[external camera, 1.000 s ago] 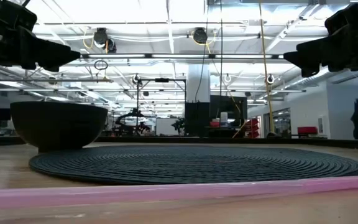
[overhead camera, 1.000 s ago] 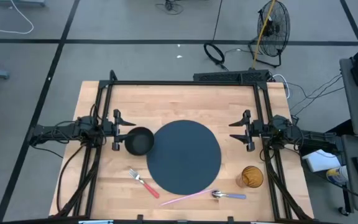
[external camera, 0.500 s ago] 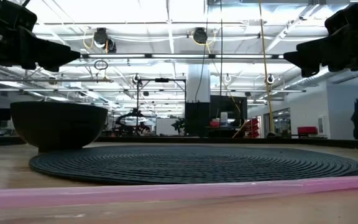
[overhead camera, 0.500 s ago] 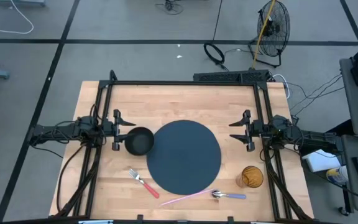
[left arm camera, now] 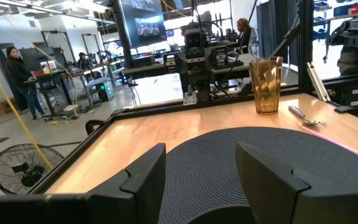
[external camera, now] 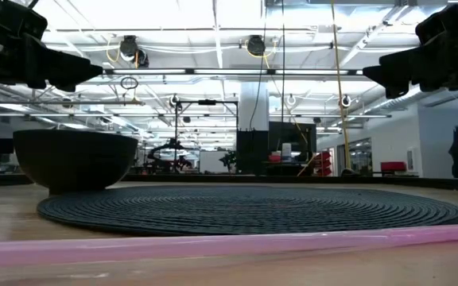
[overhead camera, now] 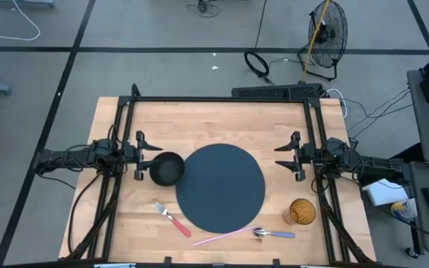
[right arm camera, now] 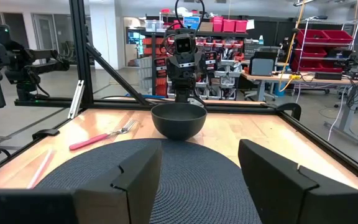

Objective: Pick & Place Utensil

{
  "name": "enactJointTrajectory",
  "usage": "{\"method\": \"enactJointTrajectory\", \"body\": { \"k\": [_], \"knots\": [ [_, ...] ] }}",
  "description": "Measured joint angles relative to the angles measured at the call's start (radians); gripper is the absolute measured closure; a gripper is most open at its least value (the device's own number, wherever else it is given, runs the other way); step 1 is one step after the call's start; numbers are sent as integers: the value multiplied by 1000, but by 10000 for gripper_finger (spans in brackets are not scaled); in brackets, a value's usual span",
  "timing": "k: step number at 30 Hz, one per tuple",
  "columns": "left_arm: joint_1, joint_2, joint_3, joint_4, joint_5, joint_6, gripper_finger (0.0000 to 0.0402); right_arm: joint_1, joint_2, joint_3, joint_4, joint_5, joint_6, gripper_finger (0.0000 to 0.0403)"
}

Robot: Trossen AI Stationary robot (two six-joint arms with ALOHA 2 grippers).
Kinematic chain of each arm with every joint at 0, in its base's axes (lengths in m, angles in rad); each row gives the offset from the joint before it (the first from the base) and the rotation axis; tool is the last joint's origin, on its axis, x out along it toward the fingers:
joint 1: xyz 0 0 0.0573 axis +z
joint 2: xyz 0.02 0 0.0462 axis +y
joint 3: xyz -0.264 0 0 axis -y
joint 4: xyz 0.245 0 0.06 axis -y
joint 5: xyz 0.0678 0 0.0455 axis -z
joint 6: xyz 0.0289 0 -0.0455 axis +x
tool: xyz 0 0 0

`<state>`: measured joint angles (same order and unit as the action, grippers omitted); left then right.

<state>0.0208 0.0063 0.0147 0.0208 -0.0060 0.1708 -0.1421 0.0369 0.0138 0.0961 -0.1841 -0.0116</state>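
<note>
Wooden table (overhead camera: 125, 223) with left gripper (overhead camera: 140, 155) and right gripper (overhead camera: 295, 155) level at opposite sides, fingers half open and empty; fork (overhead camera: 171, 217) and spoon (overhead camera: 274, 234) near front edge.

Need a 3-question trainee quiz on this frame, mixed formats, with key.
1. True or false: the fork lies on the round mat.
2. Which stands nearest the amber cup? A) black bowl B) spoon C) fork
3. Fill in: the left gripper and right gripper both hover open, holding ____.

Key: 1 false, it lies on bare wood beside the mat; 2 B; 3 nothing.
</note>
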Motion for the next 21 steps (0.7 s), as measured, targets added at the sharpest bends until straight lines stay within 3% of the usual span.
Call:
{"method": "enactJointTrajectory", "body": {
  "k": [21],
  "knots": [
    [0,0,0,0,0,0,201,0,0,0,3,0,-51,193]
  ]
}}
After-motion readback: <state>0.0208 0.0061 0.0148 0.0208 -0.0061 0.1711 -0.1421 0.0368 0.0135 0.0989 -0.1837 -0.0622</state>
